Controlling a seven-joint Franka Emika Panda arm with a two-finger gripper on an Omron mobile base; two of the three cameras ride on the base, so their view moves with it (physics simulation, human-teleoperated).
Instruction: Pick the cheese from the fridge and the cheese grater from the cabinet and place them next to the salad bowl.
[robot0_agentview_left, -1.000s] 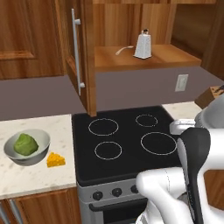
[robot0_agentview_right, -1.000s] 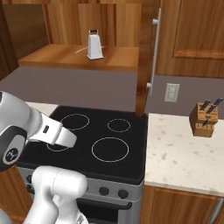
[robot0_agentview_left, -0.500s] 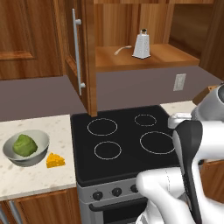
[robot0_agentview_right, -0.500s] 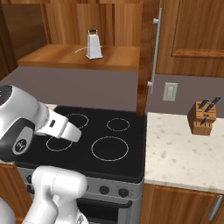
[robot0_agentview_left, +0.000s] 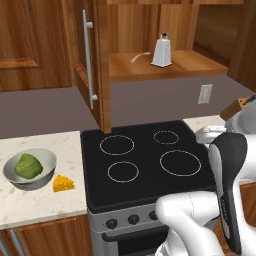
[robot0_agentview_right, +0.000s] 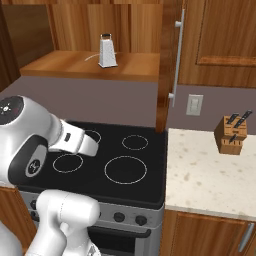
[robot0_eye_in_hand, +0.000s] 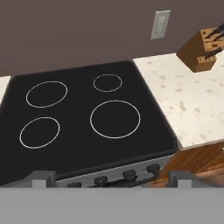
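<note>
Jaws spread wide and empty, we hang high over the stove (robot0_eye_in_hand: 87, 118). Our grater (robot0_agentview_left: 161, 51) stands upright on the cabinet (robot0_agentview_left: 165, 65) shelf, well above and ahead of the jaws; we should rise, level off, and close on its narrow sides. Left base view adds cheese (robot0_agentview_left: 63, 183) just beside the bowl (robot0_agentview_left: 31, 168); right shows a knife block (robot0_agentview_right: 233, 134).

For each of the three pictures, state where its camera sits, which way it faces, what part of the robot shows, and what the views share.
Left base view: behind the arm on its left, looking forward and down at the black four-ring stovetop; white arm at lower right.
Right base view: behind on the right, facing the same stovetop; arm at lower left.
Hand view: on the hand, looking down at the stovetop; small grey fingers at the bottom.
Both base views share the pale grey cheese grater on the open brown wooden cabinet shelf.
</note>
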